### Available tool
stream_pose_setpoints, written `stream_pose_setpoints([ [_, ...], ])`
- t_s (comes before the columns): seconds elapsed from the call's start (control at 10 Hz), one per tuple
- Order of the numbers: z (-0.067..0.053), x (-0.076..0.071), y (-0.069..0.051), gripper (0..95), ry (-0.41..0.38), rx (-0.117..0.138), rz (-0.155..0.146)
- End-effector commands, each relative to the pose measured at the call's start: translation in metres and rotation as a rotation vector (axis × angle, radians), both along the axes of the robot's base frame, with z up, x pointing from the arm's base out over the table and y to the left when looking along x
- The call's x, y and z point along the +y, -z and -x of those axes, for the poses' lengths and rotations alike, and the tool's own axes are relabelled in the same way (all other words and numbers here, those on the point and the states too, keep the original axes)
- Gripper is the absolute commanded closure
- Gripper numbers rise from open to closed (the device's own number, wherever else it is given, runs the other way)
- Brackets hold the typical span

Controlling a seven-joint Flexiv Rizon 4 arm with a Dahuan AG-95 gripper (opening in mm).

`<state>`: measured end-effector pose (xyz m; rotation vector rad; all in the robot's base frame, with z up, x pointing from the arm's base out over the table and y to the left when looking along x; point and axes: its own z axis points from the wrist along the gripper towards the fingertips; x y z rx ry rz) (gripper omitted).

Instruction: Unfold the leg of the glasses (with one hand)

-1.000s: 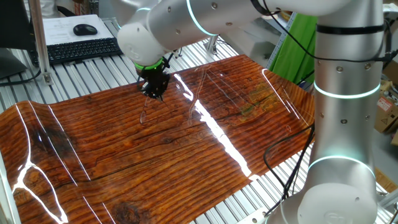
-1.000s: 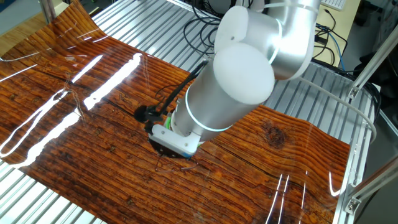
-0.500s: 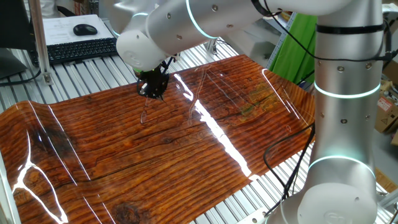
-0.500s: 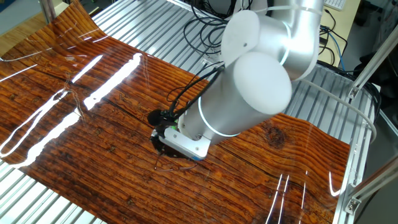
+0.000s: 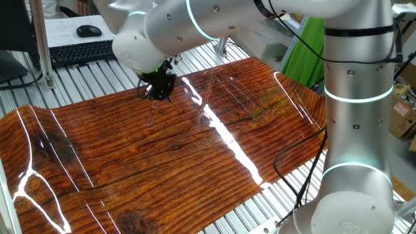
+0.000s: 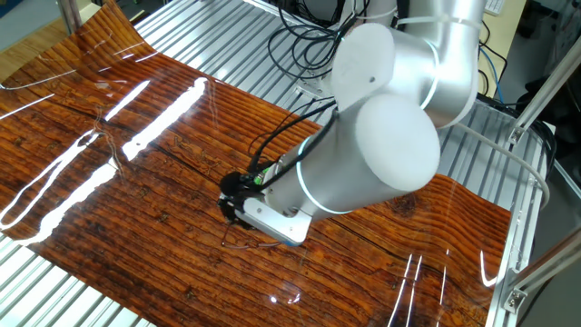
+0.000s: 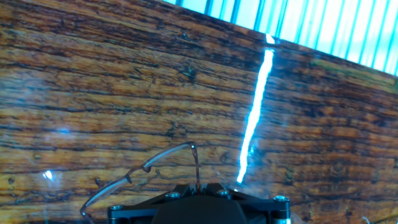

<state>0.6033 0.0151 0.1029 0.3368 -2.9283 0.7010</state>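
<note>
One fixed view: gripper low over the wood-pattern mat, near its far edge; fingers' state cannot be told.

Other fixed view: arm hides most; thin wire of the glasses hangs from gripper, above mat.

Hand view: glasses right under the hand body, rim and one leg visible. Prob. very light, thin, easily bent; better push the leg near the hinge, gently.
</note>
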Motion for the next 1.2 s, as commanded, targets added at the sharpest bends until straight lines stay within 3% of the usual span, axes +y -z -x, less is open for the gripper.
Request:
stream_pose_setpoints([
  [0.1, -0.0003, -0.0006, -0.0039, 95.0, 0.002, 0.004, -0.006],
  [0.3, -0.0004, -0.0007, -0.004, 95.0, 0.002, 0.005, -0.006],
  [0.6, -0.0003, -0.0017, -0.0056, 95.0, 0.012, 0.024, 0.031],
  [0.7, -0.0004, -0.0021, -0.006, 95.0, 0.019, 0.037, 0.028],
  [0.8, -0.0007, -0.0047, -0.006, 95.0, 0.011, 0.025, -0.076],
  [1.0, -0.0008, -0.0055, -0.0063, 95.0, 0.016, 0.034, -0.045],
  [1.1, -0.0012, -0.0066, -0.0072, 95.0, 0.019, 0.042, -0.086],
  [1.2, -0.0011, -0.0063, -0.0079, 95.0, 0.021, 0.046, -0.074],
])
